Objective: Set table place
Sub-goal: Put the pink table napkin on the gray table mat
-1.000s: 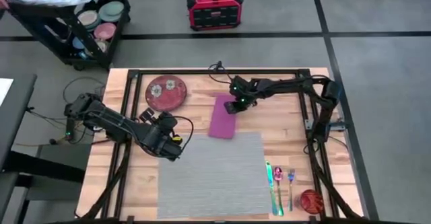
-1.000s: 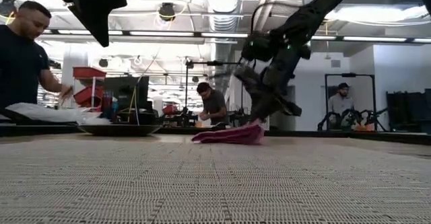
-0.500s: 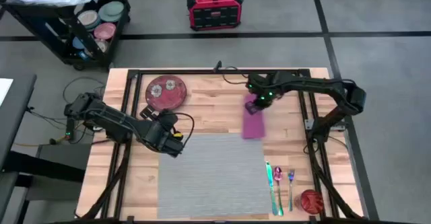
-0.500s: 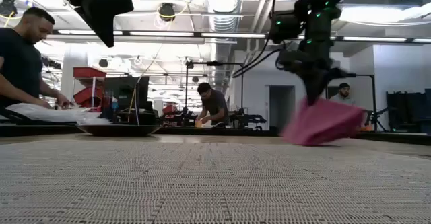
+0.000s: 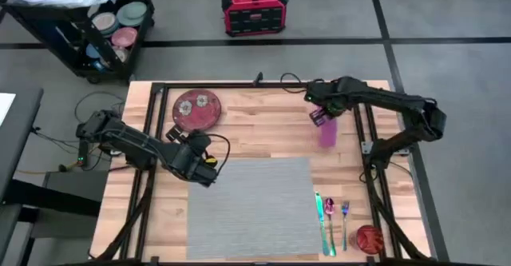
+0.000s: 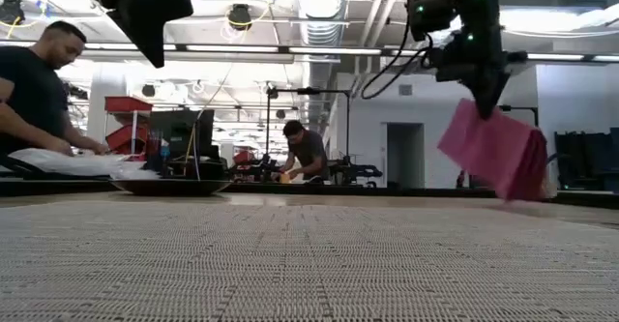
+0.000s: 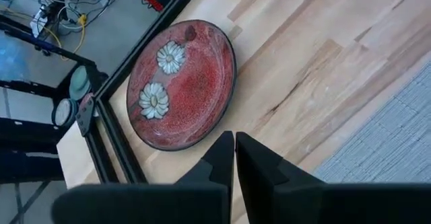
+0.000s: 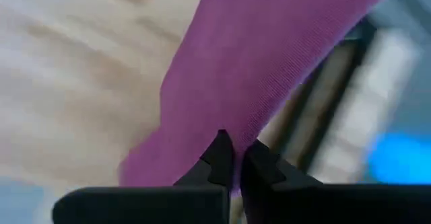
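Note:
The grey placemat (image 5: 251,206) lies flat on the near middle of the wooden table (image 5: 247,126). A purple napkin (image 5: 327,130) hangs in the air over the table's far right, with my right gripper (image 5: 318,119) shut on it. My left gripper (image 5: 209,162) hovers shut above the placemat's far left corner, holding nothing. A red flowered plate (image 5: 196,110) rests on the far left of the table. Cutlery (image 5: 329,218) and a red cup (image 5: 369,238) sit right of the placemat. My right gripper pinches the napkin's upper edge (image 8: 222,126) between its two fingers, which point down from above. The cloth is lifted clear of the table and hangs below the fingers, swung out toward the table's right (image 6: 495,150).
A black frame (image 5: 363,130) runs along the table's edges close beside the hanging napkin. A cart with dishes (image 5: 112,26) and a red box (image 5: 254,9) stand on the floor beyond the far edge. People work in the room behind.
My right gripper has lifted the napkin off the table and carried it toward the table's right edge. The cloth, first lying flat on the wood, now hangs clear and swings out to the right.

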### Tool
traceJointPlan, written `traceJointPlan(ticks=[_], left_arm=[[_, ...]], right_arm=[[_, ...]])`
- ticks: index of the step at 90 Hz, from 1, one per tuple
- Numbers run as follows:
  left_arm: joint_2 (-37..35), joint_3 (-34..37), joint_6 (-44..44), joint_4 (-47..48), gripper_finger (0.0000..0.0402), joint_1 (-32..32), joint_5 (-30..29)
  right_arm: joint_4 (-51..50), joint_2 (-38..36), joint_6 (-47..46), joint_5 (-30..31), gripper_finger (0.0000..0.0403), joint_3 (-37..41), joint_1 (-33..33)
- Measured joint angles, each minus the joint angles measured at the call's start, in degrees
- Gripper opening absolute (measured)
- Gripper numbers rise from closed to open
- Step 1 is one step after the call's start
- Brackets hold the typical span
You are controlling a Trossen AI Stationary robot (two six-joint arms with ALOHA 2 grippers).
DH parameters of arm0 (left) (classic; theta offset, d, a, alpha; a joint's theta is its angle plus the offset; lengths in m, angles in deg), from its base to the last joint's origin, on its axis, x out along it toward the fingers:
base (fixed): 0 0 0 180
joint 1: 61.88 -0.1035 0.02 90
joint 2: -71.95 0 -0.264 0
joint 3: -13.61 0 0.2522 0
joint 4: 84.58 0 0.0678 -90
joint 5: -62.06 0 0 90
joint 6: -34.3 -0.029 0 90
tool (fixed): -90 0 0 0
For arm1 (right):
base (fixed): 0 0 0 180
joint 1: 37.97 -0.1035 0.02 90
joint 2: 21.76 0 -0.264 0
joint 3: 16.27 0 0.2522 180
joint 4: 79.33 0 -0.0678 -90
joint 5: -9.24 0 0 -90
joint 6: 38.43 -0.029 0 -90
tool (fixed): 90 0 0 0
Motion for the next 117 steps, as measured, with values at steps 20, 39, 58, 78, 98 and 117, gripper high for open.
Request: traceJointPlan(ticks=[20, 39, 58, 78, 98, 117], left_arm=[[0.0, 0.0, 2.7, 0.0, 0.0, 0.0, 0.0], [0.0, 0.0, 4.8, -0.6, 0.0, 0.2, 0.0], [0.0, 0.0, 4.1, -1.0, 0.0, 0.9, 0.1], [-0.1, 0.0, 3.3, -2.0, 0.0, -0.2, 0.1], [-0.1, 0.0, -1.9, -8.0, 0.0, -1.6, 0.1], [-0.1, 0.0, -9.3, -15.1, 0.0, -3.7, 0.1]], right_arm=[[1.2, 8.1, 4.2, -0.3, 0.0, -5.4, -0.5], [16.0, 24.3, 9.3, -15.2, 0.0001, -5.6, -6.0], [22.3, 35.6, 17.0, -20.4, 0.0017, -12.7, -15.9], [20.1, 36.2, 21.8, -23.4, 0.0063, -18.0, -17.8], [18.8, 34.4, 22.5, -26.2, 0.0133, -22.4, -17.2], [12.7, 30.8, 25.5, -20.2, 0.0178, -23.2, -14.6]])
